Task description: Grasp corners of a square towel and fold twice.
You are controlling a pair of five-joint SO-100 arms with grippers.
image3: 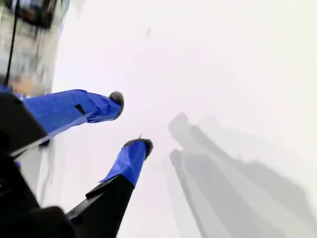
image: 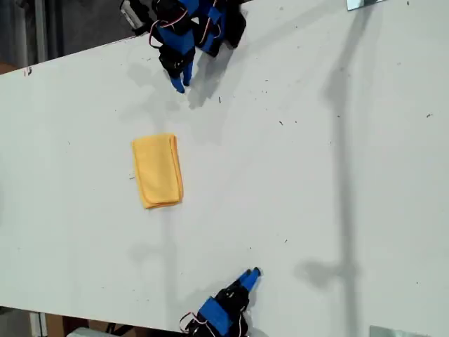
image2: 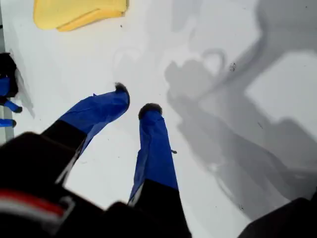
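The towel (image: 158,170) is a plain yellow-orange soft cloth, folded into a compact upright rectangle with rounded corners (image: 147,203) and lying flat on the white table, left of centre in the exterior view. A layered edge runs down its side toward the exterior view's right, where the upper ply stops just short of the lower one, and the surface looks smooth with only faint creases. In the first wrist view it shows as a flattened yellow shape (image2: 79,13), partly cut off by the frame.

The matte white tabletop (image: 316,175) is brightly, evenly lit. Soft grey shadows are cast across it. The second wrist view is overexposed, its background corner blurred.
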